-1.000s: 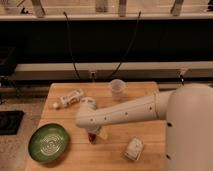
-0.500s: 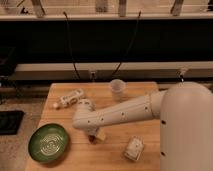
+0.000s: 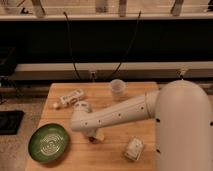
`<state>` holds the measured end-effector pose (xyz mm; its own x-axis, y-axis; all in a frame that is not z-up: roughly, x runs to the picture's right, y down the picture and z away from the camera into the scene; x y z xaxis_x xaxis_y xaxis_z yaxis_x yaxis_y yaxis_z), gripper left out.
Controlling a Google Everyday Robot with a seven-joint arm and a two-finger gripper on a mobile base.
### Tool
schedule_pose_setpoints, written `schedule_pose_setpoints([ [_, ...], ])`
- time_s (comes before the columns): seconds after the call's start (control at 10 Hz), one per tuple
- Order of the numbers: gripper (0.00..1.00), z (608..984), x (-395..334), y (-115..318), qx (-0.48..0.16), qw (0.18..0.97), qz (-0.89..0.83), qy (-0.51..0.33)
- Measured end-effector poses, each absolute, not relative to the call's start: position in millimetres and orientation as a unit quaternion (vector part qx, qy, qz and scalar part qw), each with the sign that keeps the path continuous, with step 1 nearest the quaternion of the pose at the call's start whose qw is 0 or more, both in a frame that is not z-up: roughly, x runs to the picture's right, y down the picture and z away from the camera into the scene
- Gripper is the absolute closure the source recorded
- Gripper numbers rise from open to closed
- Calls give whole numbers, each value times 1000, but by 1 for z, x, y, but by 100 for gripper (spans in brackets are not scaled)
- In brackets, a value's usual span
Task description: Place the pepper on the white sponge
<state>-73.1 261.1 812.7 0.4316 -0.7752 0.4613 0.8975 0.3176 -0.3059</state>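
Note:
The pepper (image 3: pixel 91 139) shows as a small dark red bit on the wooden table (image 3: pixel 115 157), just under the end of my arm. My gripper (image 3: pixel 97 135) points down at the table right beside and over the pepper, mostly hidden by the white arm (image 3: pixel 120 115). I cannot tell whether it holds the pepper. The white sponge (image 3: pixel 133 149) lies on the table to the right of the gripper, near the front edge, apart from the pepper.
A green bowl (image 3: pixel 48 143) sits at the front left. A white bottle (image 3: pixel 70 97) lies at the back left, with a small white object (image 3: pixel 82 106) beside it. A white cup (image 3: pixel 116 87) stands at the back middle. My white body (image 3: pixel 185 130) fills the right.
The arm's end has shifted slightly left and down over the pepper. The sponge, bowl, cup and bottle have not moved.

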Motion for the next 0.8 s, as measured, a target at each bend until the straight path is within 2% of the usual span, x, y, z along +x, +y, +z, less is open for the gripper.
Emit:
schedule_pose_setpoints([
  [0.2, 50, 814, -72, 263, -264, 799, -527, -116],
  [0.6, 91, 807, -75, 261, -264, 798, -528, -119],
  [0.8, 98, 806, -74, 261, -266, 797, -529, -118],
])
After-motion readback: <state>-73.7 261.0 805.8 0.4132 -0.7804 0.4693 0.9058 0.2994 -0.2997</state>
